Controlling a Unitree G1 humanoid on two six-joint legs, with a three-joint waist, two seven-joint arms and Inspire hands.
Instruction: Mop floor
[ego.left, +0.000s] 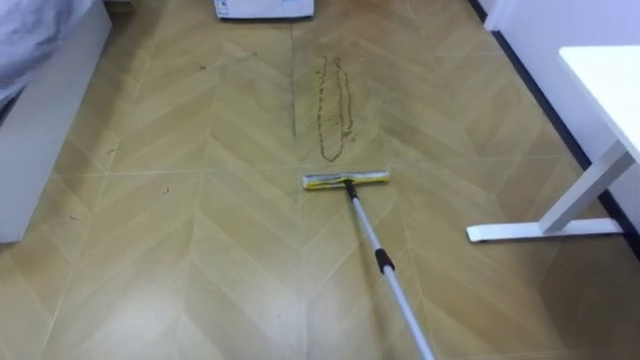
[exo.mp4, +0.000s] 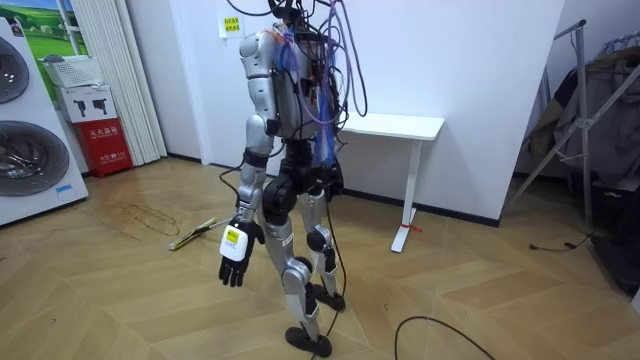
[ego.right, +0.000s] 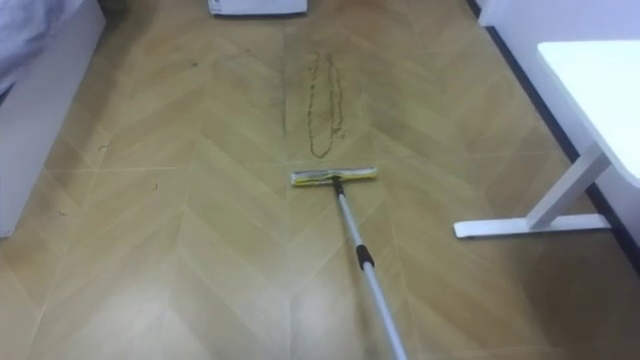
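Note:
A mop slants up from the wooden floor with its yellow head (ego.left: 346, 180) flat just short of a long looped dirt mark (ego.left: 334, 108). Its silver pole (ego.left: 385, 262) runs back toward me and leaves the left eye view at the lower right. In the room view I stand upright facing the room view's left, and the mop's head lies on the floor ahead of my legs. My left hand (exo.mp4: 233, 258) hangs at my side with relaxed fingers and holds nothing.
A white table (ego.left: 605, 75) stands to my right, its foot bar (ego.left: 540, 231) on the floor near the pole. White furniture (ego.left: 45, 130) lines the left. A white appliance (ego.left: 265, 8) sits ahead. In the room view, washing machines (exo.mp4: 25, 150) stand far left.

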